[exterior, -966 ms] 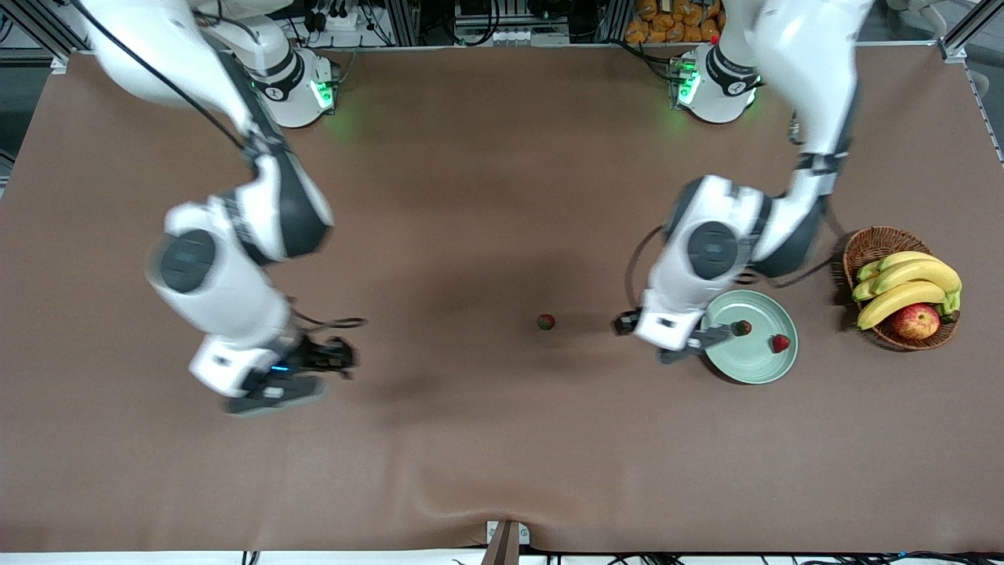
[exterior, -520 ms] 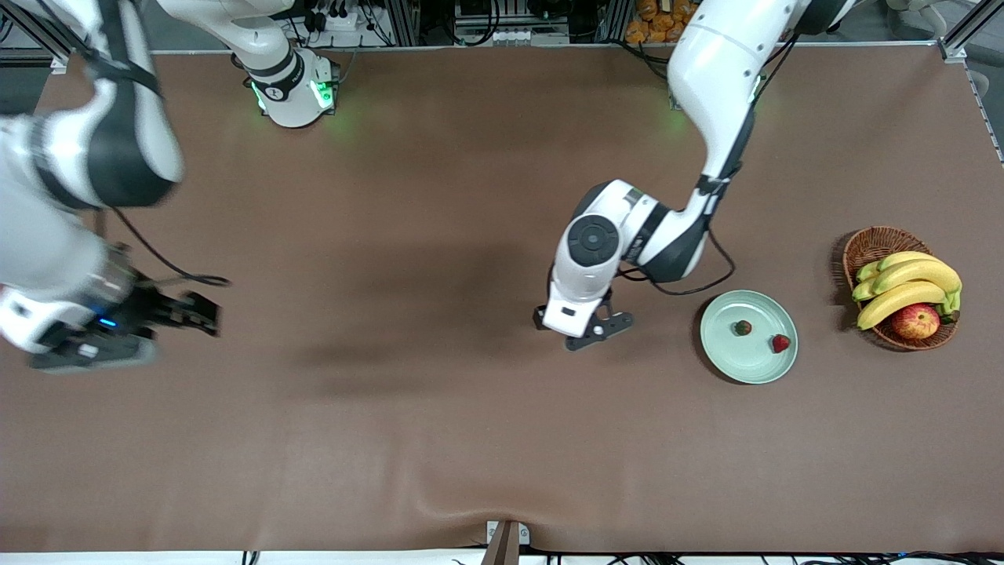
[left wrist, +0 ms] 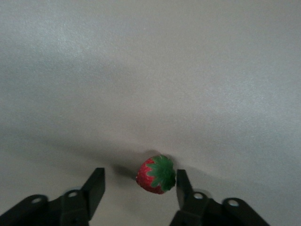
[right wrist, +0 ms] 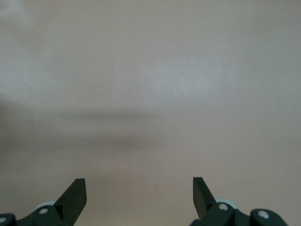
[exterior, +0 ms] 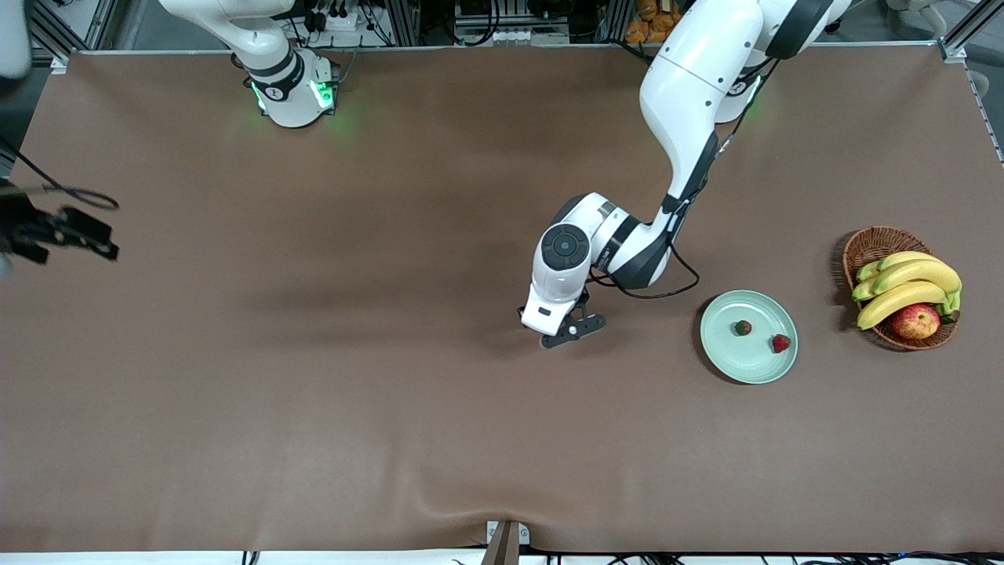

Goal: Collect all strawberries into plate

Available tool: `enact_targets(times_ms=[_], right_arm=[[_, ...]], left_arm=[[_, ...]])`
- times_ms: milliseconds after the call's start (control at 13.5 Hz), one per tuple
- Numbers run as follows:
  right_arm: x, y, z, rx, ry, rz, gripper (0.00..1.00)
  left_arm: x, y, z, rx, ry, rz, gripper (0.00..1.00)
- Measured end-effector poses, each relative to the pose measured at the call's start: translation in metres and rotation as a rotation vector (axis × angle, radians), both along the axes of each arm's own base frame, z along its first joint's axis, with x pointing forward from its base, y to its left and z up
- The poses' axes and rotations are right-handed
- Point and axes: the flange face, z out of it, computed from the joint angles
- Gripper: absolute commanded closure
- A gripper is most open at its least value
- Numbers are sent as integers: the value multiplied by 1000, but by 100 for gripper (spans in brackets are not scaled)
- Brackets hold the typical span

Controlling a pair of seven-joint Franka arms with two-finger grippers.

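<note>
Two strawberries, one dark (exterior: 742,327) and one bright red (exterior: 780,343), lie on the pale mint plate (exterior: 745,362). A third strawberry (left wrist: 154,175) rests on the brown tabletop between the fingers of my left gripper (left wrist: 139,175). Its green cap touches one finger (left wrist: 182,186); the other finger stands clear of it, so the gripper is open. In the front view the left gripper (exterior: 566,329) is low on the table, beside the plate toward the right arm's end, and hides that berry. My right gripper (exterior: 86,235) hangs open and empty (right wrist: 138,182) at the right arm's end of the table.
A brown wicker basket (exterior: 869,245) with bananas (exterior: 910,284) and an apple (exterior: 914,320) stands beside the plate at the left arm's end. The left arm's cable (exterior: 667,292) loops between its wrist and the plate.
The left gripper left the plate, came down round the third strawberry, and its jaws have narrowed. The right arm has swung out to its own end of the table.
</note>
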Motion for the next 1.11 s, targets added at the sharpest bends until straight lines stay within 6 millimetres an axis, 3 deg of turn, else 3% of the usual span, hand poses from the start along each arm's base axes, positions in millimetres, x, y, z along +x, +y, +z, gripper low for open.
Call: enact_targets(times_ms=[149, 446, 595, 743, 1115], right_arm=[[-14, -1, 14, 5, 1, -10, 0], [-20, 0, 8, 9, 41, -61, 0], [-20, 0, 6, 9, 46, -61, 0], [-20, 0, 6, 9, 45, -44, 0], [-24, 0, 8, 10, 55, -26, 0]], left_arm=[[1, -1, -4, -7, -7, 0, 56], [2, 1, -10, -4, -7, 0, 100], [11, 4, -1, -11, -30, 4, 100], [34, 22, 20, -11, -69, -9, 100], [90, 130, 112, 40, -45, -112, 100]])
